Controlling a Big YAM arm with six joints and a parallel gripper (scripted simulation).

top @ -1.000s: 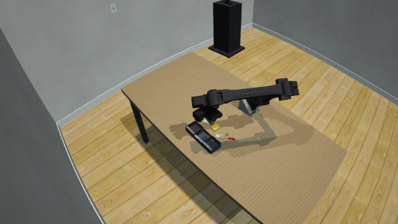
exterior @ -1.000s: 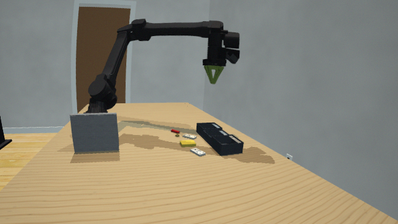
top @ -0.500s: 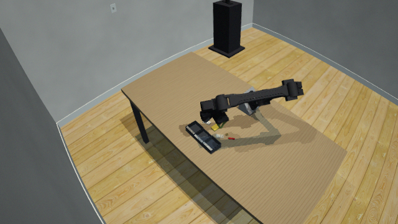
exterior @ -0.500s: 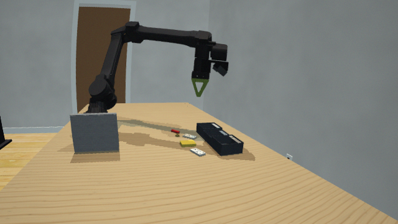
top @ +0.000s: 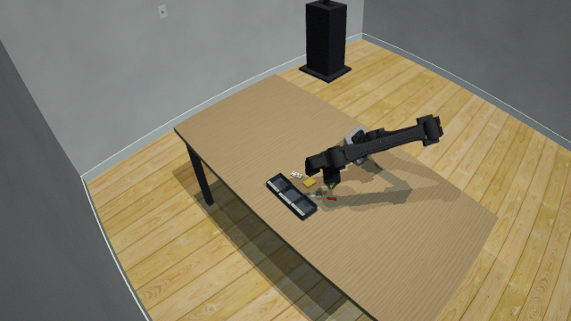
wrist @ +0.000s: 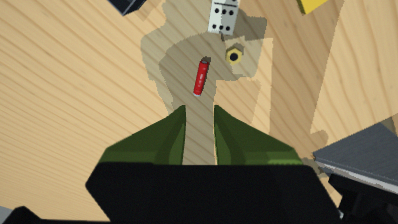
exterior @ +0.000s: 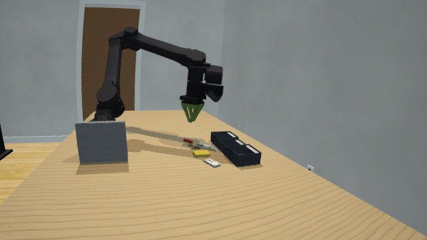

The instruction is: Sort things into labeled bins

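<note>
- Five small things lie on the wooden table [top: 379, 250] [exterior: 167, 200] [wrist: 50, 100], all outside the three dark bins [top: 308, 215] [exterior: 249, 160] [wrist: 125, 7], which stand together in a row.
- A slim red cylinder [top: 332, 198] [exterior: 188, 141] [wrist: 201, 78] lies on its side, with a dark end and a pale end; the marks on it are too small to read.
- Near it sits a hex nut [top: 325, 193] [exterior: 190, 145] [wrist: 228, 54], yellowish and flat, with a dark hole.
- One white domino [top: 315, 194] [exterior: 203, 146] [wrist: 223, 17] with black pips lies near the nut, between it and the bins; the wrist view cuts off its far end.
- Another domino [top: 296, 175] [exterior: 212, 163] lies beyond the yellow block, outside the wrist view.
- That yellow block [top: 309, 182] [exterior: 201, 153] [wrist: 312, 5] is flat and plain; only a corner shows from the wrist.
- Above the table hangs the gripper [top: 331, 187] [exterior: 191, 121] [wrist: 199, 111], its green jaws a little apart with nothing between them.
- White labels mark the bins, but their words are unreadable, and the bin floors seem bare, as far as the dim top view shows.

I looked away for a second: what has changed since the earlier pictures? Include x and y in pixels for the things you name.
The gripper [top: 331, 186] [exterior: 190, 121] [wrist: 199, 111] has moved lower and away from over the bins [top: 291, 196] [exterior: 236, 149], towards the red cylinder [top: 332, 198] [exterior: 188, 141] [wrist: 201, 78]. Nothing visibly taken or released. The bins, red cylinder and yellow block [top: 309, 182] [exterior: 201, 153] [wrist: 313, 4] stayed put.
</note>
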